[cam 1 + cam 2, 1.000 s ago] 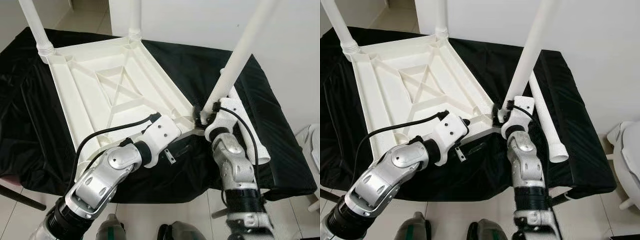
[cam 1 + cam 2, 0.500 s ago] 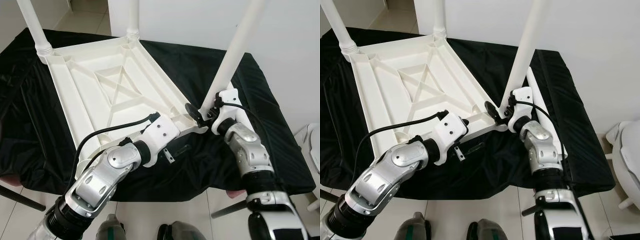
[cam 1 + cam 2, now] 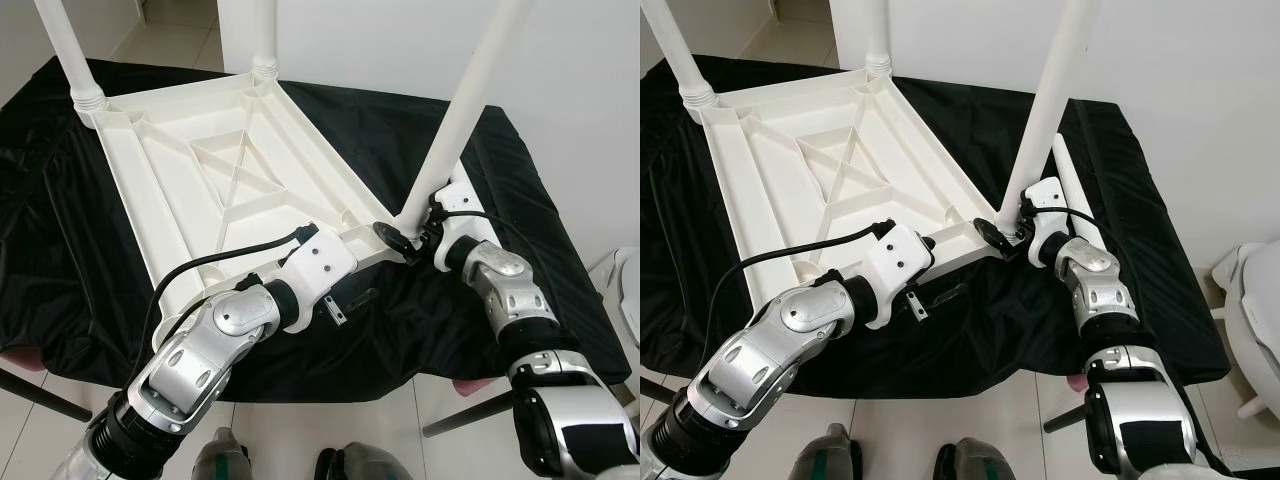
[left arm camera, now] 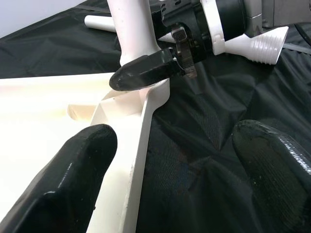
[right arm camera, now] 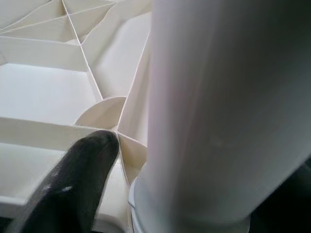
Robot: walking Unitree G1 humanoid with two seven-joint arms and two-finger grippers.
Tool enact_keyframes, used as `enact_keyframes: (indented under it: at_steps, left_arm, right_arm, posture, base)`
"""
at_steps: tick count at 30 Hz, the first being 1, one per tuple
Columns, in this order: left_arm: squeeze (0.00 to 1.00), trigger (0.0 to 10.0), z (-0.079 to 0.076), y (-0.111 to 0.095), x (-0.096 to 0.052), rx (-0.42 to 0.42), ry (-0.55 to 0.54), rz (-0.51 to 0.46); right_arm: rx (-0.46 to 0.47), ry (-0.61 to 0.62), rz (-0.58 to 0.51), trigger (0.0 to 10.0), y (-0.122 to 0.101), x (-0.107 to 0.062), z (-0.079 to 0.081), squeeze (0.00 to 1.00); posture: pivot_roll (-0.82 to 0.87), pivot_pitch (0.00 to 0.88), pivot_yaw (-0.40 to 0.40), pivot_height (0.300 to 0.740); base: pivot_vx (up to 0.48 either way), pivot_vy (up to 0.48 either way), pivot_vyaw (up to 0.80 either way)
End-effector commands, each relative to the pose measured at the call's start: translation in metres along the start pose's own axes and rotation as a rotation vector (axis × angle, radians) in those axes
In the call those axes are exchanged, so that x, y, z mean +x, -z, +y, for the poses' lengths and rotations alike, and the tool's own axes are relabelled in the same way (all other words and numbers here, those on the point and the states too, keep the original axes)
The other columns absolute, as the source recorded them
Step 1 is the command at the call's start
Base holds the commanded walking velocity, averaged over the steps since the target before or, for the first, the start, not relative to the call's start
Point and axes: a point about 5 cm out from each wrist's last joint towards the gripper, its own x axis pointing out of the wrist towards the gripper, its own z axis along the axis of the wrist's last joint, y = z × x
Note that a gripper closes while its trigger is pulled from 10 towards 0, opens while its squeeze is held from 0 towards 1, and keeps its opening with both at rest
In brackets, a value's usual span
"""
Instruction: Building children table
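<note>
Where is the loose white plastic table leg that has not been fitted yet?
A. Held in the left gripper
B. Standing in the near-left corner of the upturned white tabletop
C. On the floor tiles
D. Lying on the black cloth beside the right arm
D: the loose white plastic table leg lies flat on the black cloth, just beyond the right gripper, which is at the base of an upright leg.

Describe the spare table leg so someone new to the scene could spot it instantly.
Start at the black-draped table holding the upside-down white tabletop. Go to its right side, past the corner where the right end effector grips an upright leg. The spare leg is the white tube lying flat on the cloth; the other three legs stand upright in sockets.
</note>
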Motion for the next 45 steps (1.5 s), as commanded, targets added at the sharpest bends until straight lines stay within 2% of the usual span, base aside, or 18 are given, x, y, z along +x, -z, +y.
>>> enact_keyframes:
  at_steps: [1, 2, 3, 15, 16, 18, 21, 30, 32, 33, 34, 35, 38, 40, 45]
  left_arm:
    - [0.00, 10.0, -0.001, -0.002, 0.000, 0.004, 0.051, -0.001]
    - [0.00, 10.0, -0.001, -0.002, 0.000, 0.004, 0.051, -0.001]
    - [0.00, 10.0, -0.001, -0.002, 0.000, 0.003, 0.052, -0.001]
    - [0.00, 10.0, -0.003, -0.002, 0.001, 0.000, 0.059, -0.003]
    - [0.00, 10.0, -0.004, -0.002, 0.001, -0.002, 0.060, -0.003]
    - [0.00, 10.0, -0.005, -0.002, 0.001, -0.004, 0.061, -0.004]
    - [0.00, 10.0, -0.006, -0.001, 0.001, -0.010, 0.060, -0.002]
    - [0.00, 10.0, -0.006, -0.001, 0.001, -0.011, 0.060, -0.002]
    - [0.00, 10.0, -0.008, -0.001, 0.001, -0.017, 0.065, -0.002]
    - [0.00, 10.0, -0.008, -0.001, 0.001, -0.017, 0.065, -0.002]
    - [0.00, 10.0, -0.009, 0.000, 0.001, -0.019, 0.071, -0.003]
    - [0.00, 10.0, -0.009, 0.000, 0.001, -0.019, 0.072, -0.004]
    - [0.00, 10.0, -0.010, 0.000, 0.001, -0.020, 0.073, -0.004]
    - [0.00, 10.0, -0.011, 0.000, 0.001, -0.020, 0.075, -0.003]
    - [0.00, 10.0, -0.012, 0.000, 0.001, -0.021, 0.078, -0.003]
  right_arm:
    - [-0.022, -0.027, 0.007, 1.6, 0.000, 0.003, 0.001, 0.00]
    - [-0.022, -0.027, 0.007, 1.6, 0.000, 0.003, 0.001, 0.00]
    - [-0.023, -0.029, 0.004, 0.0, 0.000, 0.003, 0.000, 0.00]
    - [-0.035, -0.049, -0.015, 0.0, 0.003, 0.001, 0.000, 0.00]
    - [-0.017, -0.031, -0.007, 10.0, 0.006, 0.001, 0.003, 0.00]
    - [0.008, -0.013, -0.006, 10.0, 0.008, 0.002, 0.006, 0.00]
    - [0.047, 0.083, -0.016, 10.0, 0.010, 0.005, 0.013, 0.00]
    - [0.055, 0.113, -0.025, 10.0, 0.010, 0.006, 0.013, 0.00]
    - [0.170, 0.412, -0.107, 10.0, -0.003, 0.008, 0.022, 0.00]
    - [0.170, 0.412, -0.107, 10.0, -0.003, 0.008, 0.022, 0.00]
    - [0.218, 0.602, -0.121, 10.0, -0.007, 0.001, 0.027, 0.00]
    - [0.220, 0.654, -0.128, 10.0, -0.009, -0.003, 0.028, 0.00]
    - [0.226, 0.692, -0.124, 10.0, -0.009, -0.006, 0.031, 0.00]
    - [0.235, 0.744, -0.126, 10.0, -0.011, -0.012, 0.038, 0.00]
    - [0.248, 0.777, -0.117, 10.0, -0.012, -0.017, 0.047, 0.00]
  posture:
    - [0.06, 0.022, -0.065, 0.740]
    - [0.06, 0.022, -0.065, 0.740]
    - [0.05, 0.024, -0.064, 0.740]
    - [0.05, 0.027, -0.065, 0.740]
    - [0.04, 0.031, -0.070, 0.740]
    - [0.04, 0.031, -0.071, 0.740]
    - [0.04, 0.036, -0.076, 0.740]
    - [0.04, 0.036, -0.076, 0.740]
    - [0.04, 0.034, -0.082, 0.740]
    - [0.04, 0.034, -0.082, 0.740]
    - [0.04, 0.034, -0.084, 0.740]
    - [0.04, 0.031, -0.087, 0.740]
    - [0.04, 0.031, -0.087, 0.740]
    - [0.04, 0.029, -0.090, 0.740]
    - [0.04, 0.025, -0.092, 0.740]
  base:
    - [0.000, 0.000, 0.00]
    - [0.000, 0.000, 0.00]
    - [0.000, 0.000, 0.00]
    - [0.000, 0.000, 0.00]
    - [0.000, 0.000, 0.00]
    - [0.000, 0.000, 0.00]
    - [0.000, 0.000, 0.00]
    - [0.000, 0.000, 0.00]
    - [0.000, 0.000, 0.00]
    - [0.000, 0.000, 0.00]
    - [0.000, 0.000, 0.00]
    - [0.000, 0.000, 0.00]
    - [0.000, 0.000, 0.00]
    - [0.000, 0.000, 0.00]
    - [0.000, 0.000, 0.00]
